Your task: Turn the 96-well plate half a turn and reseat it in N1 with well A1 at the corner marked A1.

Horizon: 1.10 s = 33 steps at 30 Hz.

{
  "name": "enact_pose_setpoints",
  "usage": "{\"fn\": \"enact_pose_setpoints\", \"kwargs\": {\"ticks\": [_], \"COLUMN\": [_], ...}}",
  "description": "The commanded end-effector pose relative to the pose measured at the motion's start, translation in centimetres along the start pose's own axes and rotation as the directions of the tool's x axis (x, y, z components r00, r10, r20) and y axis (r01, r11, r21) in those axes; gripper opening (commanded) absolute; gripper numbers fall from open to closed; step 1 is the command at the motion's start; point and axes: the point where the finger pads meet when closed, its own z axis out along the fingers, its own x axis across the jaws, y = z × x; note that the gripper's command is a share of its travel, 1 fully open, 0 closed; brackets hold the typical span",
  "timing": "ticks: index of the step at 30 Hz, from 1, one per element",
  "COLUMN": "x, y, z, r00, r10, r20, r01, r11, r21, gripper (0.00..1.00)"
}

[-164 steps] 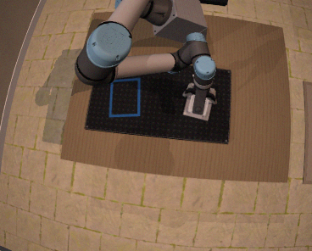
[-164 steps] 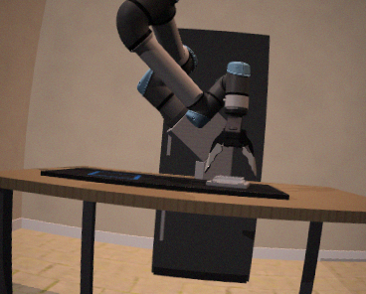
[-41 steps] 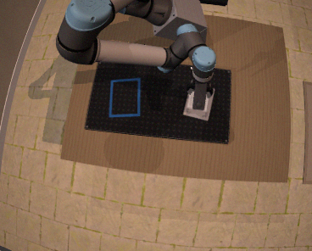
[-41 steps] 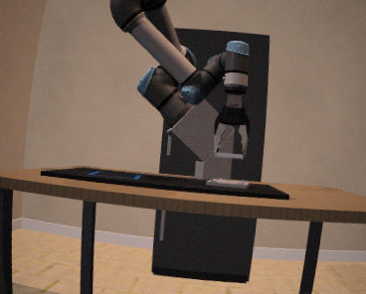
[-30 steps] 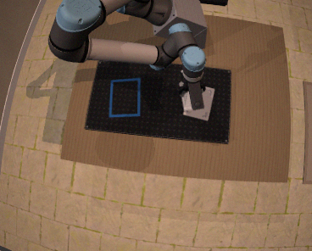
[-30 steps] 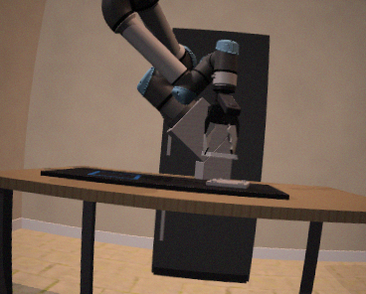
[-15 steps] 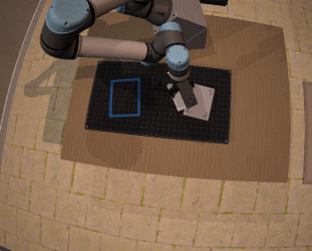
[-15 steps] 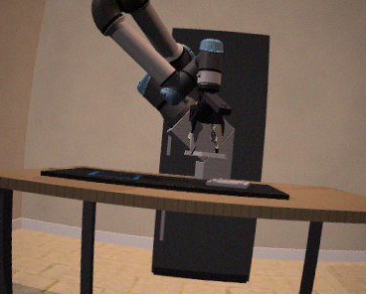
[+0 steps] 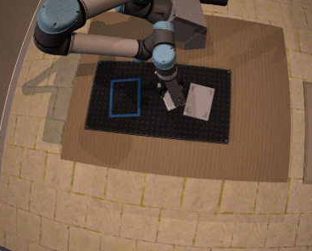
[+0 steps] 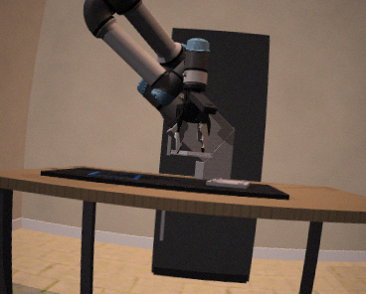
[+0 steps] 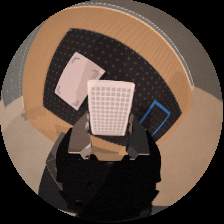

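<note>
One wooden surface (image 9: pixel 243 161) carries one black perforated mat (image 9: pixel 158 123), and everything else can be placed from that mat. One arm reaches in over it, grey tubes with pale blue caps, ending in one dark two-jaw gripper (image 10: pixel 188 133). The gripper is clamped on the single white 96-well plate (image 11: pixel 110 107), a jaw pressing each long side. From the side, the plate (image 10: pixel 188 155) hangs level in the air, well above the mat and touching nothing but the fingers (image 10: pixel 173 130). From overhead only a small white corner of it (image 9: pixel 169 103) shows beneath the wrist, over the middle of the mat.

Two marked places lie on the mat. Toward its left end is one rectangle outlined in blue (image 9: pixel 125 97). Toward its right end sits one pale grey flat nest plate (image 9: pixel 198 102), turned slightly askew to the mat's edges, with small dark corner marks; nothing rests on it. The held plate hangs between these two, nearer the grey nest.

In the wrist view the well grid is plainly visible, but I cannot make out which corner is cut off.
</note>
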Motion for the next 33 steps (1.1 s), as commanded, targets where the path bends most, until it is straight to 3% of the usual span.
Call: {"fn": "enact_pose_setpoints", "kwargs": {"ticks": [1,33], "x": [1.4,9.7], "y": [0.7,4.9], "z": [0.0,0.4], "r00": [1.000,1.000], "r10": [0.000,0.000], "r20": [0.001,0.001], "r01": [0.000,0.000], "r11": [1.000,1.000], "r21": [0.003,0.003], "gripper": [0.00,0.00]}}
